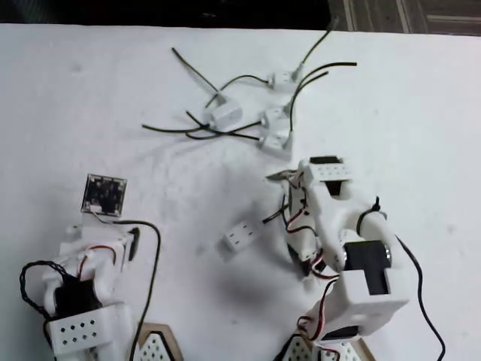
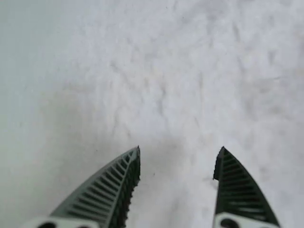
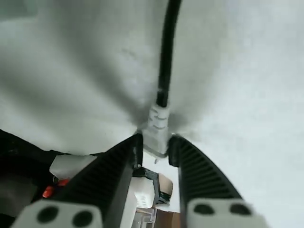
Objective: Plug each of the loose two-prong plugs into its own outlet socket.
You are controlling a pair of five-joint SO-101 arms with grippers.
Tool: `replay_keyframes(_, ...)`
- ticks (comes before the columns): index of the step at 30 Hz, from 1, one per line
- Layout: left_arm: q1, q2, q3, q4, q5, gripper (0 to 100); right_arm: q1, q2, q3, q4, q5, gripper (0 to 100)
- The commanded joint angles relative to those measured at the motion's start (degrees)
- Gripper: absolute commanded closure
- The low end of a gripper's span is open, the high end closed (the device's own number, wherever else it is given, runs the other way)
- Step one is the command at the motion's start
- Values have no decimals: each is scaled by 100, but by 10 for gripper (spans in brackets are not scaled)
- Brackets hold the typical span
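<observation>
Here, right pincer (image 3: 155, 139) clamps plug (image 3: 158, 121), outlet (image 1: 241, 236) near

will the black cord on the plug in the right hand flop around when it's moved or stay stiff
Probably fairly stiff: from the plug pinched in the right hand, the cord runs out nearly straight, with no sag. It is likely springy too, since the loose cords on the table keep their curves. Being thin, it should add little weight.
</observation>
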Motion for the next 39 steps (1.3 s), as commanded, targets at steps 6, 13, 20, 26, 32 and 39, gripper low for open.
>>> replay_keyframes(6, -48, -57, -26, -62, -53, 740, -532, -119, 0, 75, -387, 914)
replay_keyframes(13, -48, -57, -26, -62, -62, 740, -576, -127, -9, 75, -457, 977)
replay_keyframes(20, -48, -57, -26, -62, -62, 740, -426, -549, -35, 321, -440, 981)
replay_keyframes(26, -48, -57, -26, -62, -62, 740, -391, -1648, -9, 778, -413, 981)
replay_keyframes(32, -48, -57, -26, -62, -62, 740, -690, -2158, 255, 716, -422, 981)
replay_keyframes(39, -48, -57, 9, -79, -62, 740, -303, -2158, 246, -277, 185, 981)
